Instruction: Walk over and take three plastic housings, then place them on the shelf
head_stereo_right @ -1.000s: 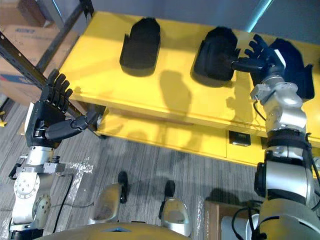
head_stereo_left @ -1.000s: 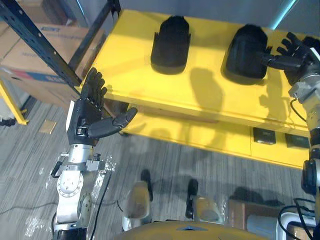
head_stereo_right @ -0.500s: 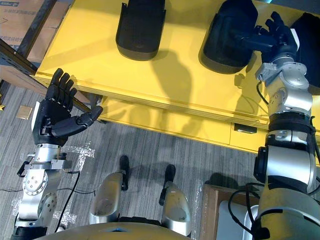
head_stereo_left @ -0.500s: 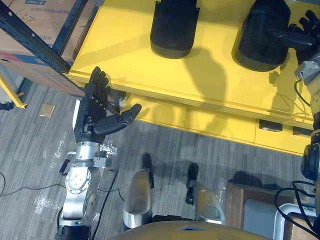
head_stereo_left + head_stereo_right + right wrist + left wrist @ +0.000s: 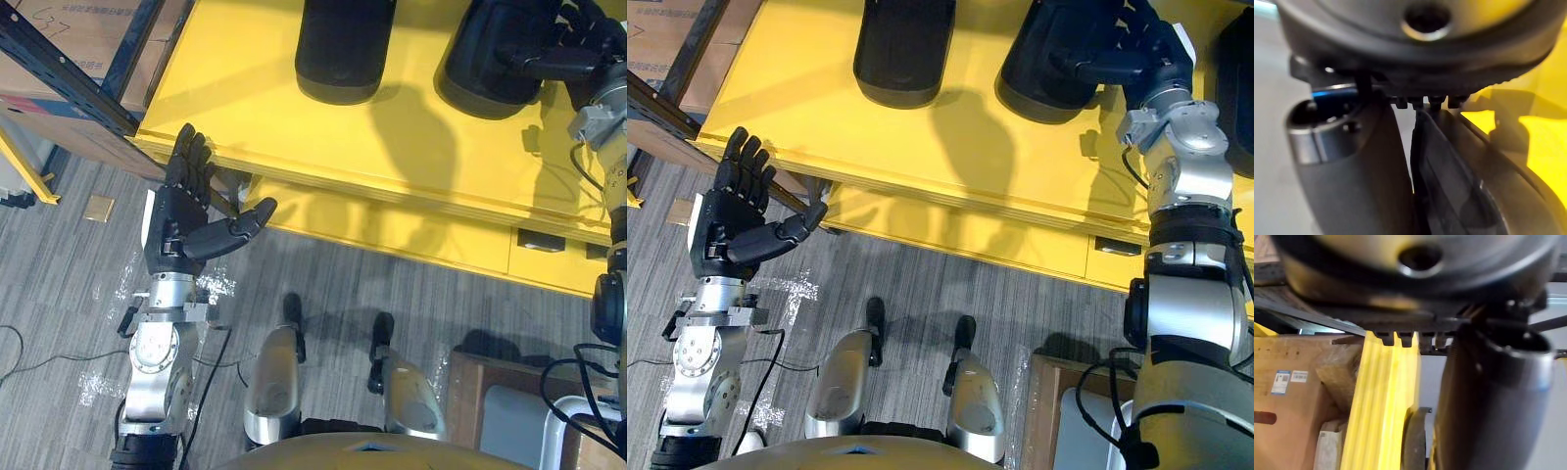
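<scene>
**Left of the yellow board.** A cardboard box (image 5: 73, 22) sits behind a dark blue rack upright (image 5: 69, 76), which runs down to the board's front left corner.

**Front left edge of the yellow board (image 5: 255, 93).** The left hand (image 5: 176, 227) is raised just off this edge. Its palm faces inward, its fingers are straight and its thumb is held out. It is empty and touches nothing.

**On the board, left.** The first black plastic housing (image 5: 345, 49) lies flat, well clear of both hands.

**On the board, centre-right.** The second housing (image 5: 485, 76) lies beside the first, with a gap between them. The right hand (image 5: 1151, 57) is over this housing's right end. Its thumb reaches across the top and its fingers are spread and uncurled, so nothing is gripped. In the right wrist view the housing's wall stands just beside the thumb.

**On the board, far right.** A third housing (image 5: 1239, 98) shows past the right forearm.

**Assessment.** All three housings are on the board and none is in a hand. The step in hand appears to be pushing the second housing left, towards the first, with an open hand.

**Recommendation.**
- Bring the fingers down the far side of the wall so that the thumb and fingers oppose each other across it.
- Close the hand firmly before lifting, because the shell looks smooth and is likely to slip.
- Lift straight up from the board so the forearm does not knock the third housing.
- Bring the left hand across to support the open end if the shell tips.
</scene>
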You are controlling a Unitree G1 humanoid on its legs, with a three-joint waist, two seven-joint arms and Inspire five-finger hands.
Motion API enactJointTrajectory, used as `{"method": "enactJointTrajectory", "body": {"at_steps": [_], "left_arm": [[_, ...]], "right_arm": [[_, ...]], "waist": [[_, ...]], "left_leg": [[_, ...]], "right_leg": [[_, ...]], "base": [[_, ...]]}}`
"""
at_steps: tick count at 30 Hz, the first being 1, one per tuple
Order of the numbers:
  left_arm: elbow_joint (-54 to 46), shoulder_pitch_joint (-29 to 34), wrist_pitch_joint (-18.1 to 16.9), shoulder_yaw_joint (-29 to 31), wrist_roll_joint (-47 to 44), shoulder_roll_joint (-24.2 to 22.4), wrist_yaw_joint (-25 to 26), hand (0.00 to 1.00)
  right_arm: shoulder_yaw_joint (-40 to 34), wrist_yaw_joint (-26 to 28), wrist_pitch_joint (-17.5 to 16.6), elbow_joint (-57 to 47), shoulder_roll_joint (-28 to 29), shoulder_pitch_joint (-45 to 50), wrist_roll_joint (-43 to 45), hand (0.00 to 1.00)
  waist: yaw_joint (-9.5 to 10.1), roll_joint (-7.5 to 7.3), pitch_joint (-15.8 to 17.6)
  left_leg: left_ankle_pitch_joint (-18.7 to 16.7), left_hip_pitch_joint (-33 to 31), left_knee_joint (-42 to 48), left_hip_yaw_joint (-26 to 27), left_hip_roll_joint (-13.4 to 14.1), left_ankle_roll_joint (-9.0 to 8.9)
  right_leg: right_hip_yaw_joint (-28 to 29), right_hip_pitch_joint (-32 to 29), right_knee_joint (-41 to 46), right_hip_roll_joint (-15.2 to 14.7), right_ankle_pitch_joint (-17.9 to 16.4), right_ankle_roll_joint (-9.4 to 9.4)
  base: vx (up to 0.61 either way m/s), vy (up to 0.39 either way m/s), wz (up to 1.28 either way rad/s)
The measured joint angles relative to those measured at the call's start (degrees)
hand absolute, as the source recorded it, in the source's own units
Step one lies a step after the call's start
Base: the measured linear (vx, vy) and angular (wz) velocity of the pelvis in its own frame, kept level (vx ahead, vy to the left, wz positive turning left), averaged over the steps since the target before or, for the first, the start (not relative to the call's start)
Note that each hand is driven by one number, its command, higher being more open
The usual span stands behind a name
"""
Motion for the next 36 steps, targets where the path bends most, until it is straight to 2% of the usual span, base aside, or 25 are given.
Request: {"method": "enactJointTrajectory", "body": {"at_steps": [3,7,11,13,15,17,18,19,21,24,27,29,32,36], "left_arm": [[0.0,0.0,0.0,0.2,0.0,0.0,0.0,1.00],[0.0,0.0,0.0,0.3,0.0,0.1,0.0,1.00],[-0.1,1.1,-1.1,0.3,0.0,0.4,0.1,1.00],[-0.6,1.4,-1.1,0.5,0.0,0.4,0.1,1.00],[-1.3,2.1,-1.2,1.1,0.0,0.3,-0.1,1.00],[-2.3,3.2,-2.7,2.3,0.0,-0.3,-0.9,1.00],[-2.9,3.5,-3.0,2.6,0.0,-0.8,-0.9,1.00],[-3.7,3.7,-3.6,2.7,0.0,-1.5,-0.9,1.00],[-5.8,4.0,-4.6,2.6,0.1,-2.9,-1.2,1.00],[-8.3,4.4,-6.0,2.7,0.4,-3.3,-1.1,1.00],[-10.2,4.7,-6.0,3.9,0.5,-6.1,-1.0,1.00],[-10.4,4.3,-6.0,4.6,0.5,-7.1,-1.2,1.00],[-10.5,4.4,-5.9,4.5,0.7,-7.8,-1.5,1.00],[-10.5,4.5,-5.5,4.2,2.6,-9.0,-1.4,1.00]], "right_arm": [[0.9,-0.2,-0.1,0.0,-2.1,-0.1,-0.5,1.00],[1.0,-2.2,-0.3,0.0,-2.2,-0.1,-1.3,1.00],[0.3,-6.8,-2.8,-1.9,-3.3,0.6,-4.2,1.00],[-3.3,-8.7,-4.9,-7.6,-4.6,4.4,-4.4,1.00],[-8.4,-10.5,-8.3,-17.3,-4.7,10.2,-4.4,1.00],[-13.5,-11.6,-11.8,-31.9,-4.4,19.6,-4.4,1.00],[-14.7,-11.8,-12.4,-35.6,-3.8,22.0,-4.5,1.00],[-16.4,-11.9,-13.0,-40.9,-2.0,25.8,-4.6,1.00],[-19.5,-11.8,-15.2,-51.4,7.4,36.0,-6.6,1.00],[-21.5,-9.5,-15.9,-60.3,18.4,48.8,-6.6,1.00],[-23.1,-4.4,-16.0,-66.1,27.2,58.2,-5.9,1.00],[-22.7,-0.3,-16.0,-68.9,30.5,61.6,-4.8,1.00],[-16.6,5.1,-16.0,-70.3,31.5,63.1,-1.9,1.00],[-6.0,5.7,-16.0,-70.3,32.9,62.9,-1.5,1.00]], "waist": [[0.27,0.58,0.3],[0.16,0.58,0.3],[-0.18,0.56,0.4],[-0.14,0.53,0.4],[-0.38,0.51,0.4],[-1.41,0.36,0.3],[-1.61,0.18,0.2],[-1.84,-0.27,-0.1],[-2.93,-2.45,-2.9],[-4.41,-4.82,-6.5],[-6.28,-5.48,-9.1],[-6.81,-5.36,-9.8],[-7.11,-5.42,-12.1],[-5.99,-5.53,-14.6]], "left_leg": [[0.1,-0.1,-0.1,-0.1,-0.1,0.07],[0.1,0.0,-0.1,-0.1,-0.1,0.06],[0.1,0.2,-0.2,0.1,0.0,0.04],[0.1,0.6,-0.2,0.2,-0.1,-0.03],[-0.2,1.7,-0.5,0.6,-0.1,-0.18],[-0.7,3.4,-0.9,1.4,0.0,-0.22],[-0.8,3.9,-1.1,1.7,0.1,-0.31],[-1.0,4.7,-1.2,2.2,0.1,-0.52],[-1.1,6.3,-2.7,3.4,0.1,-0.72],[-1.3,8.5,-4.0,5.1,0.2,-0.73],[-2.4,10.3,-4.1,6.3,0.2,-0.80],[-2.8,11.5,-4.2,6.7,0.2,-0.93],[-2.8,12.4,-5.1,7.1,0.2,-1.48],[-1.7,13.1,-6.2,6.6,0.1,-1.13]], "right_leg": [[-0.1,0.0,0.0,-0.1,0.0,0.00],[-0.1,0.0,0.0,-0.1,0.0,0.00],[0.0,0.1,0.0,-0.1,0.0,0.02],[-0.1,0.5,0.0,-0.2,0.0,0.03],[0.0,1.3,-0.2,-0.3,0.0,0.12],[0.3,2.6,-0.3,-0.5,-0.4,0.56],[0.5,2.8,-0.3,-0.5,-0.5,0.63],[0.9,3.5,-0.5,-0.5,-0.5,0.69],[1.5,4.4,-1.8,-0.4,-0.6,0.81],[2.8,5.4,-2.4,-0.4,-0.7,0.92],[3.9,6.8,-3.1,-0.7,-0.8,1.11],[4.5,7.8,-3.6,-0.8,-0.9,1.17],[4.7,8.3,-4.2,-0.7,-1.0,1.43],[3.8,9.0,-4.5,-0.5,-0.8,1.15]], "base": [[0.00,0.008,0.02],[0.00,0.000,0.00],[0.00,0.000,0.00],[0.00,0.003,-0.02],[0.01,0.003,-0.10],[0.03,0.006,-0.10],[0.02,0.010,-0.12],[0.02,0.013,-0.19],[0.04,0.000,-0.21],[0.07,-0.002,-0.25],[0.05,0.016,-0.21],[0.01,0.024,-0.24],[0.00,0.002,-0.07],[0.01,-0.017,0.10]]}}
